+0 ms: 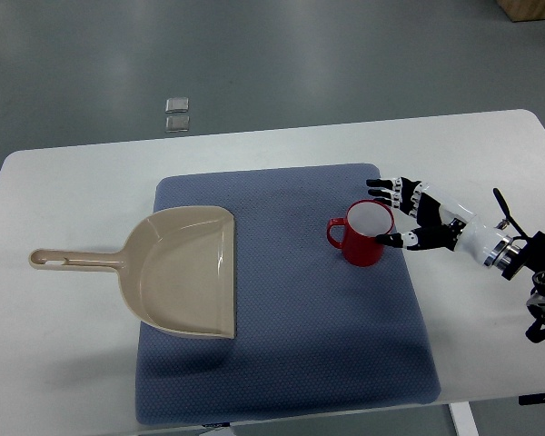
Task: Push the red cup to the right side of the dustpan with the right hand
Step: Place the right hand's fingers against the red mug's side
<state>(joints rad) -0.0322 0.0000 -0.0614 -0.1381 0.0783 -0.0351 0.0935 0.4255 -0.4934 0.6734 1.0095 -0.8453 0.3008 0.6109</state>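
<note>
Red cup (pixel 367 232): upright on blue mat (pixel 282 363), right of dustpan (pixel 183 271). Right hand (pixel 418 216): fingers spread, holding nothing, touching cup's right side. Step: contact; next, probably a steady push.

Black-tipped white fingers (pixel 409 191), silver wrist (pixel 501 252)

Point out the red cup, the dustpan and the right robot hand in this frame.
red cup (pixel 364 247): top view, outer side wall below the rim.
dustpan (pixel 183 272): top view, inner floor of the scoop.
right robot hand (pixel 429 222): top view, the palm.
</note>
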